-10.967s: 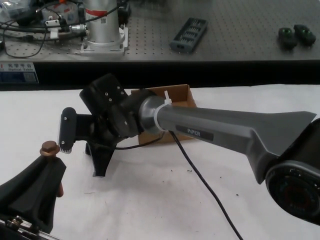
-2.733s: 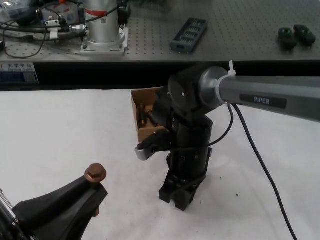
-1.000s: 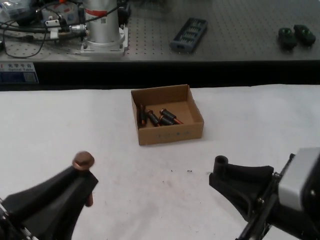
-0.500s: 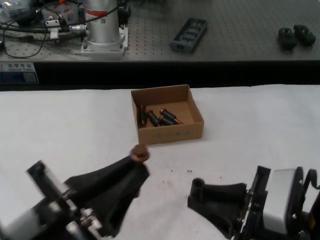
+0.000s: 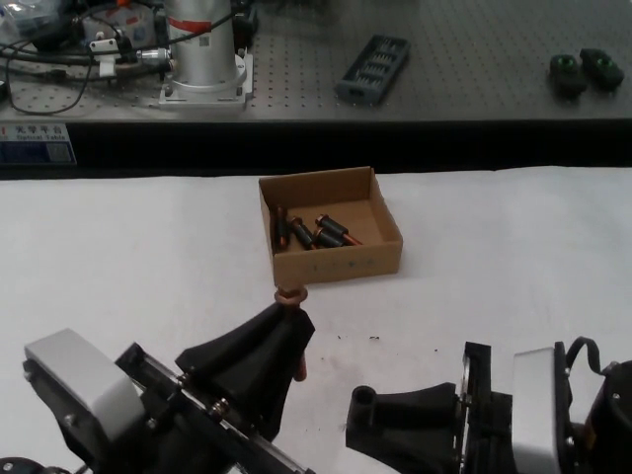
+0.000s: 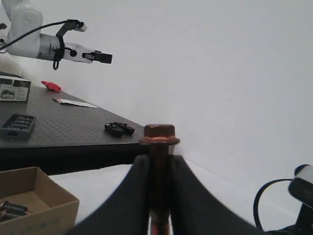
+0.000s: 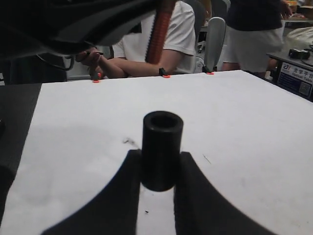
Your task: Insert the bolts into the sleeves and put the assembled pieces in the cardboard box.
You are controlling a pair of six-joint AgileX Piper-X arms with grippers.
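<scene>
My left gripper [image 5: 293, 324] is shut on a copper bolt [image 5: 290, 295], held upright with its hex head on top, near the front of the white table. In the left wrist view the bolt [image 6: 158, 143] stands between the two black fingers [image 6: 138, 188]. My right gripper [image 5: 383, 407] is shut on a black sleeve [image 5: 364, 398], just right of the bolt and lower. The sleeve [image 7: 162, 148] stands upright, bore open upward, with the bolt's shaft [image 7: 159, 33] hanging above it and a little farther off. The cardboard box [image 5: 339, 264] behind holds several assembled pieces [image 5: 314, 232].
A white cloth [image 5: 513, 257] covers the table. Behind it runs a black perforated bench with a grey cylindrical mount [image 5: 202, 49], a dark tray [image 5: 373, 65] and two small black-green parts [image 5: 586, 69]. Cables lie at the far left.
The right arm has drawn back from the box to the front edge and carried the sleeve leftward. The left gripper has swung the bolt right, towards the sleeve.
</scene>
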